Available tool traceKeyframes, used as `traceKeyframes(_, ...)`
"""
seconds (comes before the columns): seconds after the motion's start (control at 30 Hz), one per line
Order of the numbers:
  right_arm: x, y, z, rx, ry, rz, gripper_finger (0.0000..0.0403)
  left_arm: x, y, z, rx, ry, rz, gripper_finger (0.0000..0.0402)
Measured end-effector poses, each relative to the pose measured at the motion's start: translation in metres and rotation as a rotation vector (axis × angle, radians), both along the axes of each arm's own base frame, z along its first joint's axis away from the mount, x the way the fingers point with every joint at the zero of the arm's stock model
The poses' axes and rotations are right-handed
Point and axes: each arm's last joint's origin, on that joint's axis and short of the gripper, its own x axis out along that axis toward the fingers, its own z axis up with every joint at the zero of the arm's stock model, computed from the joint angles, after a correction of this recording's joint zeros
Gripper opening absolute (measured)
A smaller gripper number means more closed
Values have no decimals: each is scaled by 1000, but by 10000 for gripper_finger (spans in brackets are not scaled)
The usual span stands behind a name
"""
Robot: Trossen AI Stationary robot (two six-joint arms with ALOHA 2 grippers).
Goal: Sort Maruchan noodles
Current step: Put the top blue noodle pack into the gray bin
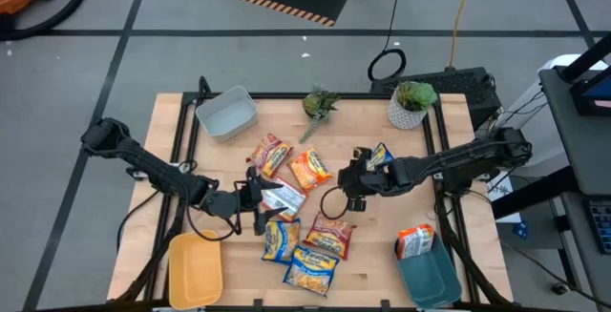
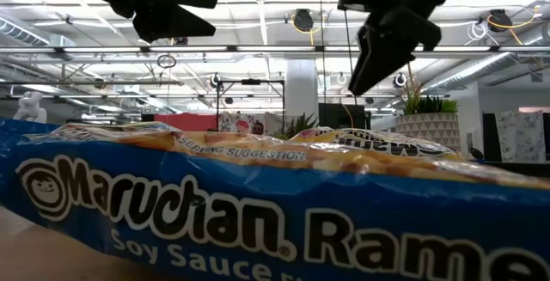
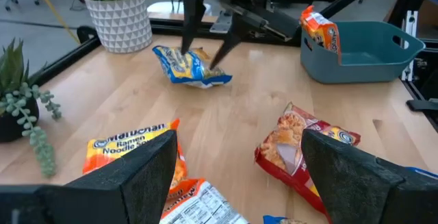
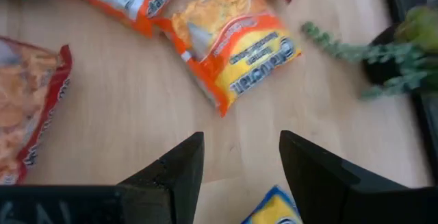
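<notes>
A blue-and-yellow packet (image 3: pixel 190 66) of the Maruchan noodles lies on the bare wood right of the table's centre, directly under the right gripper (image 1: pixel 359 180); in the left wrist view that gripper's fingers are seen spread to either side of it, and no pinch on the film can be confirmed. The step in hand is judged to be a pick or a release of this packet. If it is a pick, a further descent and a firm closing on the crinkled film would be called for next, followed by a lift towards a bin.

The remaining packets are spread from the centre towards six and seven o'clock: an orange packet (image 1: pixel 310 169) at the middle and a white-and-red packet (image 1: pixel 284 197) beneath the left gripper (image 1: pixel 254 197), whose fingers are held wide apart with nothing between them. One orange packet (image 1: pixel 415 241) already stands in the teal bin (image 1: pixel 434 276) at five o'clock.

Open wood is left around the blue packet towards three and five o'clock, so a path to the teal bin is judged clear. A white plant pot (image 1: pixel 408 114) at one o'clock, a small plant (image 1: pixel 319 105) at twelve, the grey bin (image 1: pixel 227 114) at eleven and the yellow bin (image 1: pixel 195 268) at seven line the edges.
</notes>
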Motion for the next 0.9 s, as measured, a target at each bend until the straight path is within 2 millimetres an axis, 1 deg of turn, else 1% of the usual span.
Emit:
traceKeyframes(0.17,-5,-9,-16,35,25,-16,206,0,0,0,0,-1,0,317)
traceKeyframes(0.47,-21,-33,-49,30,104,-91,208,1,3,0,11,2,7,317)
traceKeyframes(0.67,-27,-43,-63,39,106,-93,208,3,7,0,13,2,25,317)
traceKeyframes(0.8,-29,-50,-69,29,93,-100,208,4,9,0,9,4,23,317)
traceKeyframes(0.9,-32,-54,-71,28,101,-113,198,4,9,0,4,7,9,317)
